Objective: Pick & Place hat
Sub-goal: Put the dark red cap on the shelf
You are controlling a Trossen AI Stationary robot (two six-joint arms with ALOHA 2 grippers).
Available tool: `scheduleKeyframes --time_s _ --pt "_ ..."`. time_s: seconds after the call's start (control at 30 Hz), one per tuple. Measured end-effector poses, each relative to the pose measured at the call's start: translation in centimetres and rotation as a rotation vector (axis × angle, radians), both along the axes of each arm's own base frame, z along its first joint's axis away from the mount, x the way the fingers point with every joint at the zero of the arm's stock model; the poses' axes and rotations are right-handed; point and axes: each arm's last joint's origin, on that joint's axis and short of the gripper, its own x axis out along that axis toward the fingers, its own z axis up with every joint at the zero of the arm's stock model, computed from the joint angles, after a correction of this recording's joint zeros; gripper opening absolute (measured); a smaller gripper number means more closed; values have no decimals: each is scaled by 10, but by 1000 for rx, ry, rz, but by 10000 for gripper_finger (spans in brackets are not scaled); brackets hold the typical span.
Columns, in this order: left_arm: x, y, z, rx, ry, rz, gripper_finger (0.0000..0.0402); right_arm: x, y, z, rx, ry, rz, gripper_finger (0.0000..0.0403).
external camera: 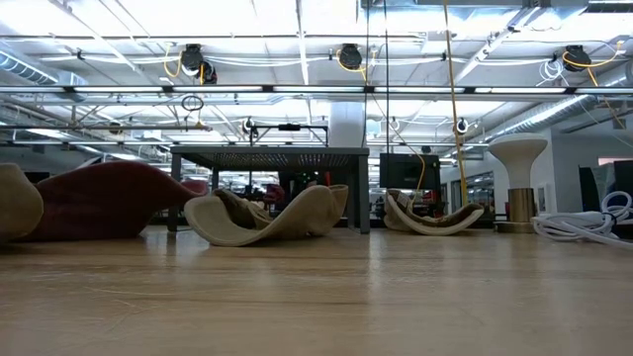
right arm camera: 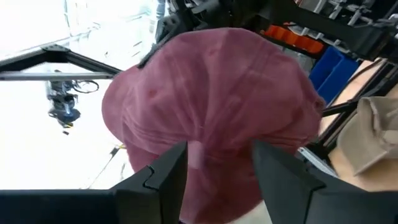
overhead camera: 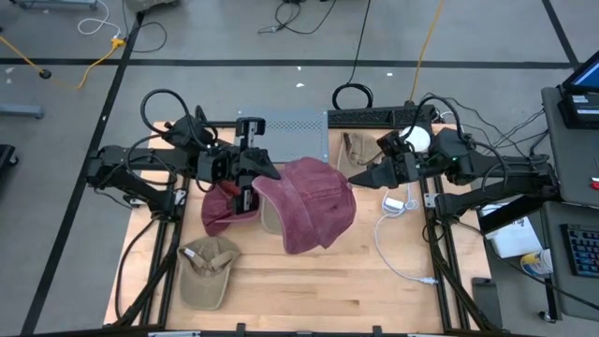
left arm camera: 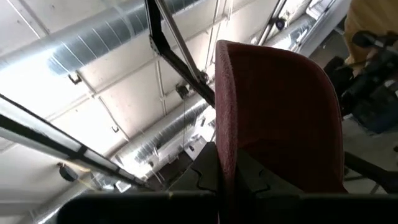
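A maroon cap [overhead camera: 314,201] is held up above the middle of the table between my two grippers. My left gripper [overhead camera: 251,185] comes from the table's left and is shut on its brim [left arm camera: 273,106]. My right gripper [overhead camera: 354,178] comes from the table's right, and the cap's crown [right arm camera: 211,93] fills the gap between its fingers. The cap and both grippers are out of the low view. A second maroon hat [overhead camera: 217,215] lies on the table below the left gripper. My left gripper pinches the brim's edge [left arm camera: 225,158] between its two fingers. The brim stands on edge and rises beyond the fingertips. The cap is lifted clear of the table. My right gripper has a bulge of the crown's cloth [right arm camera: 217,162] between its two fingers [right arm camera: 168,177], not yet gripped, coming about level from the table's right. One layer or several, I cannot tell. The crown swells out beyond the fingertips, clear of the table.
A tan cap [overhead camera: 208,270] lies near the front left, and another [overhead camera: 357,150] at the far side. A third tan cap [external camera: 262,218] lies upturned mid-table. A white cable [overhead camera: 398,243] trails on the right. A perforated metal plate [overhead camera: 290,131] sits at the far edge.
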Motion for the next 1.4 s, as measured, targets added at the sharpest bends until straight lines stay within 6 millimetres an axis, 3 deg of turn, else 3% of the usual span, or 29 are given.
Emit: scheduleKeyframes --time_s 0.43,0.9,1.4 --pt "3 2 -3 -5 29 73 8 13 3 -2 32 -12 87 174" --pt "-1 0 1 25 -36 0 8 14 -4 -4 37 11 68 174" --pt "-1 4 2 -1 -42 58 8 14 -3 -2 70 -11 90 174"
